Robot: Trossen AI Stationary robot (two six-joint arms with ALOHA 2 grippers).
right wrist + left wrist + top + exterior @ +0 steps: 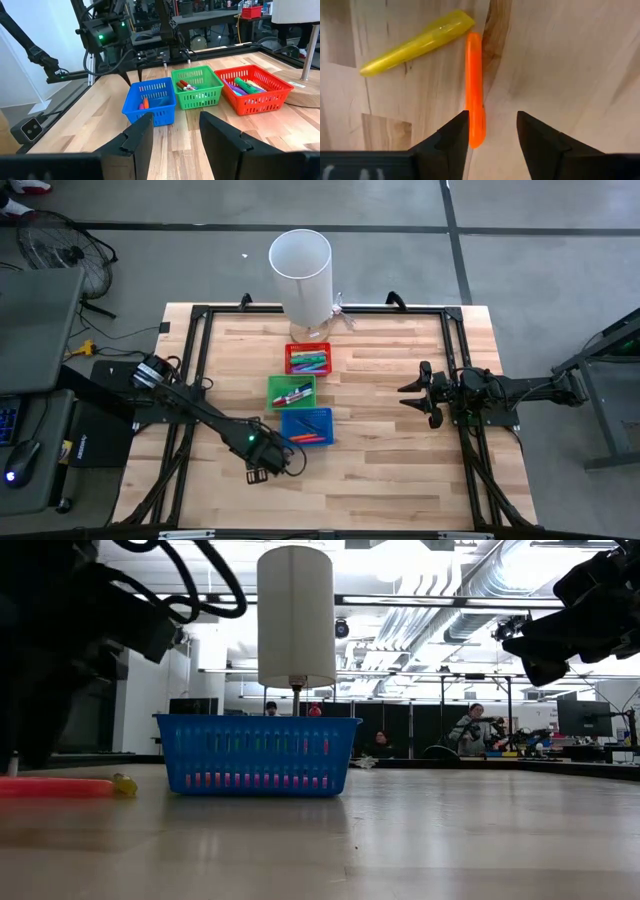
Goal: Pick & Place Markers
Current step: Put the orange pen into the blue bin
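Wood bench [400,470]: pale planks with a black frame along its edges, seen from above.
Bins, high view: a red bin [308,359], a green bin [291,392] and a blue bin [307,426] stand in a row down the bench's middle, running from the far edge toward the near edge.
Markers in bins, high view: mixed colours lie in the red bin, a red and white one in the green bin, an orange one in the blue bin.
White cylinder [301,273]: stands at the far edge, just beyond the red bin.
Left claw [262,474]: low near the bench's near edge, just beside the blue bin's near left corner.
Right claw [418,393]: near the right edge, well apart from the bins, pointing at them.
Low view: the blue bin [258,754] sits mid-bench with the white cylinder behind it; an orange marker [55,786] and a yellow tip lie flat on the bench by the picture's left edge.
Left wrist view: the left claw [492,131] stands narrowly open, empty; the orange marker [474,87] lies on the wood, one end between the fingers, close against one of them. A yellow marker [417,42] lies just beside its other end, slanted.
Right wrist view: the right claw [176,134] is open and empty, facing the three bins; the left arm stands behind the blue bin.
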